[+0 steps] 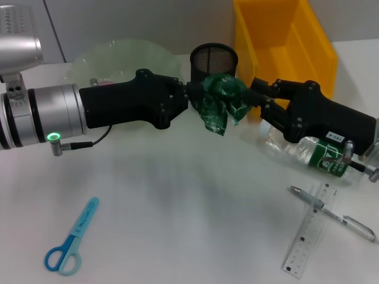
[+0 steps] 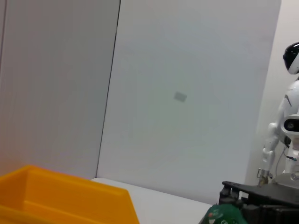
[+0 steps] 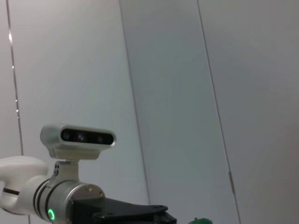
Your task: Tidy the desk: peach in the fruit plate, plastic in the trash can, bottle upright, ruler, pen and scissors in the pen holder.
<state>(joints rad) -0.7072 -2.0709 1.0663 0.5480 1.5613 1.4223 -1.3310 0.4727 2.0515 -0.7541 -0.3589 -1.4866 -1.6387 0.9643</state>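
Observation:
A crumpled green plastic [image 1: 222, 102] hangs in the air between my two grippers, in front of the black mesh pen holder [image 1: 214, 61]. My left gripper [image 1: 192, 96] is shut on its left side. My right gripper [image 1: 253, 97] is open, with its fingertips at the plastic's right edge. The plastic also shows in the left wrist view [image 2: 222, 216]. A clear bottle [image 1: 317, 155] with a green label lies on its side under my right arm. A ruler [image 1: 308, 234] and a pen [image 1: 331, 213] lie crossed at the front right. Blue scissors [image 1: 72, 238] lie at the front left.
The yellow bin [image 1: 284, 44] stands at the back right, behind my right gripper; it also shows in the left wrist view [image 2: 65, 198]. A pale green plate [image 1: 127, 56] sits at the back left, partly behind my left arm, with a small pinkish thing [image 1: 106, 81] in it.

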